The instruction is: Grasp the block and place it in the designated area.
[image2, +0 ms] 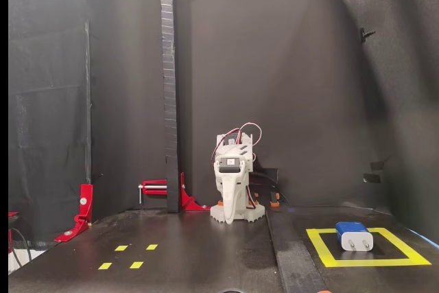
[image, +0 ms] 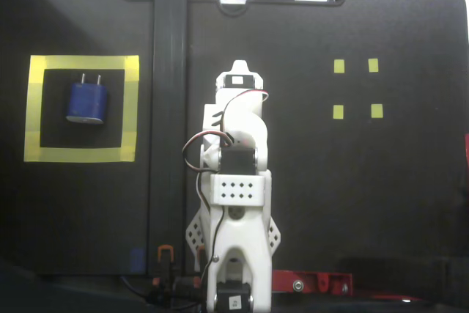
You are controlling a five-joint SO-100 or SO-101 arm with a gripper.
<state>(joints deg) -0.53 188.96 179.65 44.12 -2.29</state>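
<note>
White two-finger pincer folded against the white arm, its opening impossible to tell, holding nothing visible, small dark-blue plug-adapter block well left of it in the top-down fixed view, lying flat inside the yellow-tape square area, prongs pointing away from the arm's base.

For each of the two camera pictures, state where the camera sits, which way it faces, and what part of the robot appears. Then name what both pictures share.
A fixed view: mounted above, looking straight down on the black table; the folded white arm shows from its top.
Another fixed view: low at table level, facing the arm head-on against a black backdrop.
Shared: the block lying inside the designated area, the four small yellow markers, and the black post.
</note>
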